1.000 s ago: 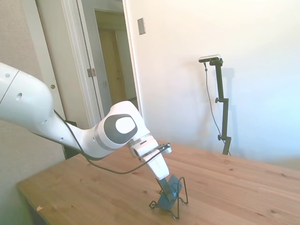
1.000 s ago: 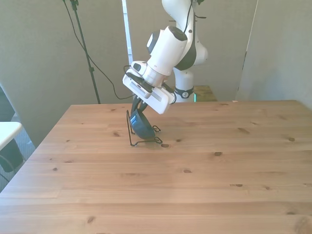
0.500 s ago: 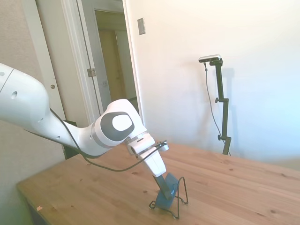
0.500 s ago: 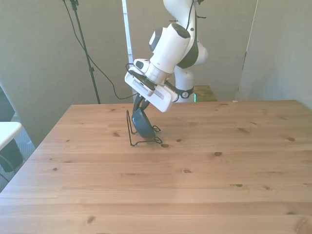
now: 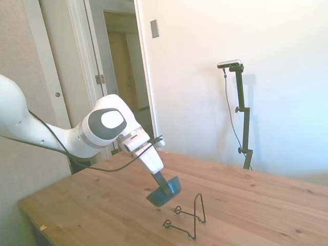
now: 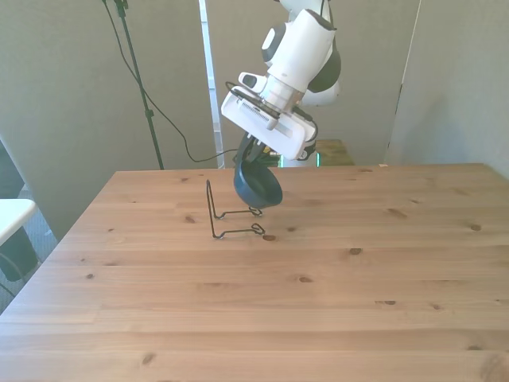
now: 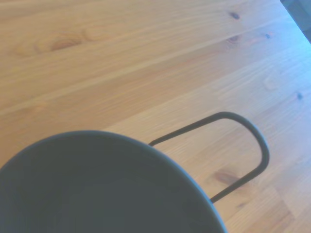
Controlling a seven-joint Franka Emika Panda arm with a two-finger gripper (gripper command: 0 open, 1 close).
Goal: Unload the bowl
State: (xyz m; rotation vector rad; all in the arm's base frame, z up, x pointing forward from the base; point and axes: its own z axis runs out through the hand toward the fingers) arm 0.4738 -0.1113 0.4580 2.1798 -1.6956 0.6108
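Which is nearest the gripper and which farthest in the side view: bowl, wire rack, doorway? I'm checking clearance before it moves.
1. The bowl, held in the gripper, clear of the table.
2. The wire rack, standing on the table just below and beside it.
3. The doorway, beyond the table in the back wall.

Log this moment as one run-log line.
gripper: shut on small teal-blue bowl | bowl: lifted, clear of thin black wire rack | rack: on wooden table

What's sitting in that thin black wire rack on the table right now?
Nothing. The thin black wire rack stands bare on the wooden table. The small teal-blue bowl hangs tilted in the gripper, clear of the rack. The bowl's inside is in view.
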